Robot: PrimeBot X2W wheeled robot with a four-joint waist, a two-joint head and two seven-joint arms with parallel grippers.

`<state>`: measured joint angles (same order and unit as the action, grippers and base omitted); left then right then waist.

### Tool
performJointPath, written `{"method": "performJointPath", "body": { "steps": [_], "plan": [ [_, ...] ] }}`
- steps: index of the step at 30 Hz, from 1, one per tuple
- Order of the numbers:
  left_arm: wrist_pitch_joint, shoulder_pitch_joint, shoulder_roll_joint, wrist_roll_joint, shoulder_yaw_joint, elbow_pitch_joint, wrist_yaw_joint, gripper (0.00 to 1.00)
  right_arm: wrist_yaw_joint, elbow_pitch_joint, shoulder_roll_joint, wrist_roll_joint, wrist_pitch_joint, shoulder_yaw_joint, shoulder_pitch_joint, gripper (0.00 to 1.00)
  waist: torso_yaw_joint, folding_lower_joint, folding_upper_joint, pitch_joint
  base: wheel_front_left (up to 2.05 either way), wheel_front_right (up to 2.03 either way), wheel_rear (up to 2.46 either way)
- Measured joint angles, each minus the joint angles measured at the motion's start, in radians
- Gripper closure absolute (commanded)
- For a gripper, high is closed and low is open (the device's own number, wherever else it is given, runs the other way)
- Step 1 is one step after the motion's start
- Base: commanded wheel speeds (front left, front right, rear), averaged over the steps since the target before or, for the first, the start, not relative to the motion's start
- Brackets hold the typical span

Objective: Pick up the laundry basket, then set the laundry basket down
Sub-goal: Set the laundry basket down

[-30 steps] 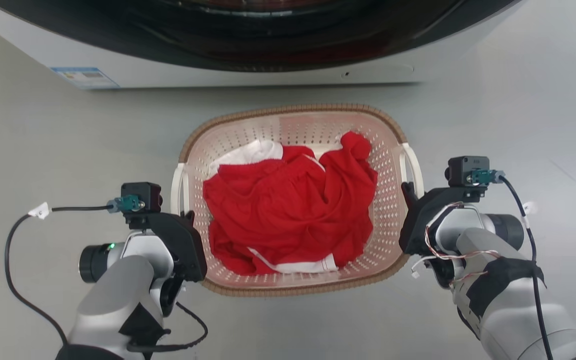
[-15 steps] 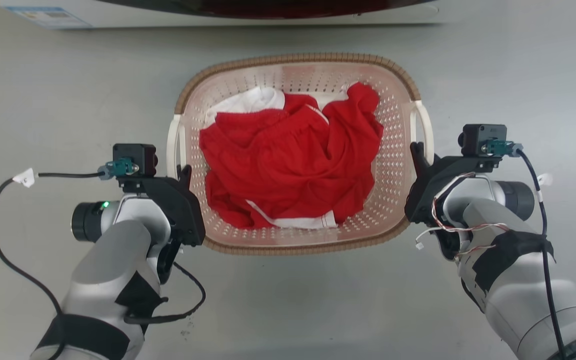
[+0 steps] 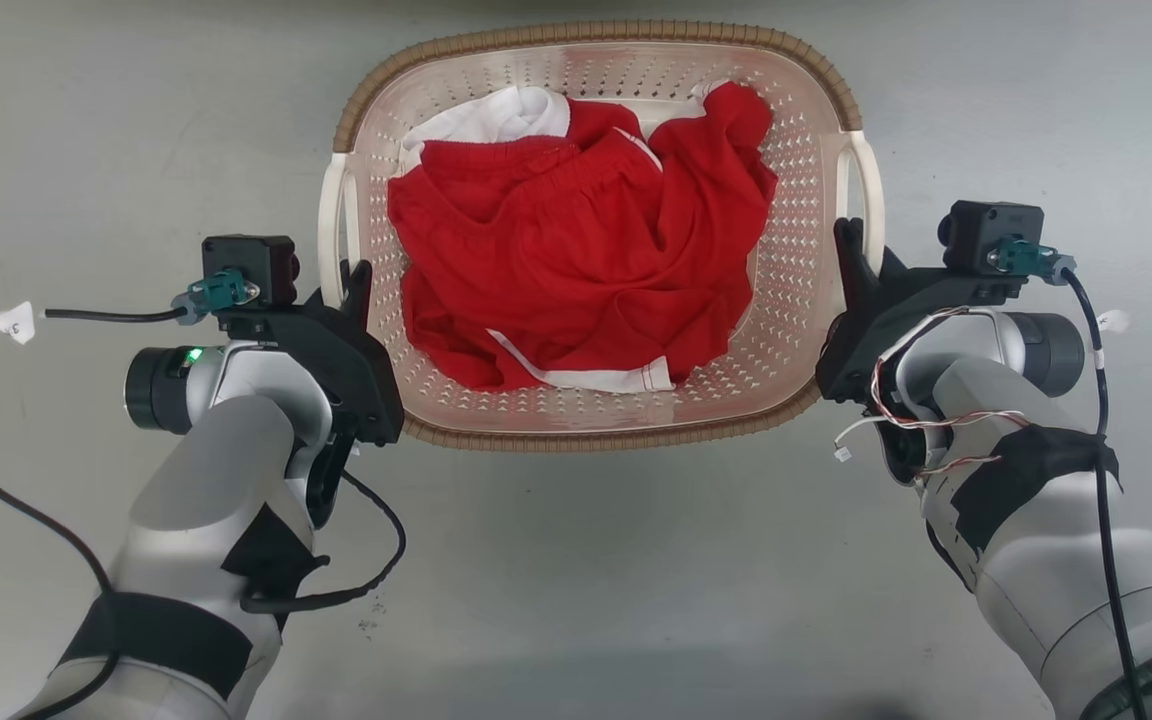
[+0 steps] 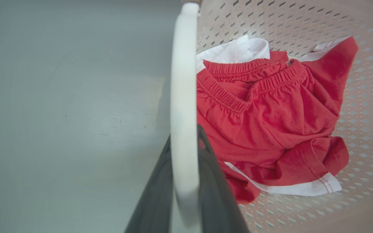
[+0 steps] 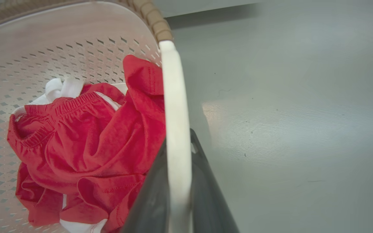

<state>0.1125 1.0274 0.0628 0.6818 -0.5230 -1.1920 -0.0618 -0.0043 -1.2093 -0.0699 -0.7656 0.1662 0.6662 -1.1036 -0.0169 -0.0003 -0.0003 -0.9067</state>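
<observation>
Left gripper (image 4: 185,144) pinches the white left handle (image 4: 182,90) between its two dark fingers, one on each side of the bar, close to the handle's near end. Right gripper (image 5: 177,142) grips the white right handle (image 5: 173,97) the same way, with a finger pressed to each face. Between the two arms is the laundry basket (image 3: 798,300), a brown woven rim round pale perforated walls, over the grey floor (image 3: 586,570). Whether its base touches that floor cannot be told. Inside lies a heap of red clothing (image 3: 576,260) with white trim, and a white piece (image 3: 496,110) towards the far left corner. Compared with half a second ago, the basket and grippers stand higher in the head view and the basket looks somewhat larger. The whole picture has shifted, so the camera has moved. Each gripper keeps the same place on its handle, and the clothes lie as they did.
</observation>
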Motion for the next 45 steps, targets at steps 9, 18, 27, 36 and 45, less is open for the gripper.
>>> {"method": "performJointPath", "body": {
  "steps": [9, 18, 27, 36, 45],
  "plan": [
    [0.04, 0.015, 0.004, -0.001, 0.001, -0.026, 0.0, 0.24, -0.006, -0.021, -0.018, 0.0, 0.02, -0.005, -0.014, 0.0, 0.005, 0.0002, 0.0002, -0.003, 0.0, 0.0, 0.0],
    [0.064, 0.012, 0.004, -0.001, 0.003, -0.05, 0.0, 0.0, -0.01, -0.039, -0.013, 0.001, 0.021, 0.004, -0.004, 0.0, 0.01, 0.0003, 0.0003, 0.032, 0.0, 0.0, 0.0],
    [0.074, -0.017, -0.003, 0.003, 0.003, -0.067, -0.01, 0.0, -0.006, -0.049, -0.008, 0.001, 0.029, 0.014, 0.025, 0.0, 0.012, 0.0003, 0.0003, 0.099, 0.0, 0.0, 0.0],
    [0.08, -0.071, -0.009, 0.011, 0.001, -0.077, -0.019, 0.0, 0.006, -0.059, -0.003, 0.001, 0.032, 0.021, 0.081, 0.0, 0.013, 0.0003, 0.0003, 0.201, 0.0, 0.0, 0.0],
    [0.104, -0.143, -0.012, 0.011, -0.005, -0.085, -0.028, 0.0, 0.028, -0.065, 0.0, 0.001, 0.053, 0.032, 0.163, 0.0, 0.016, 0.0002, 0.0003, 0.336, 0.0, 0.0, 0.0]
  ]
}}
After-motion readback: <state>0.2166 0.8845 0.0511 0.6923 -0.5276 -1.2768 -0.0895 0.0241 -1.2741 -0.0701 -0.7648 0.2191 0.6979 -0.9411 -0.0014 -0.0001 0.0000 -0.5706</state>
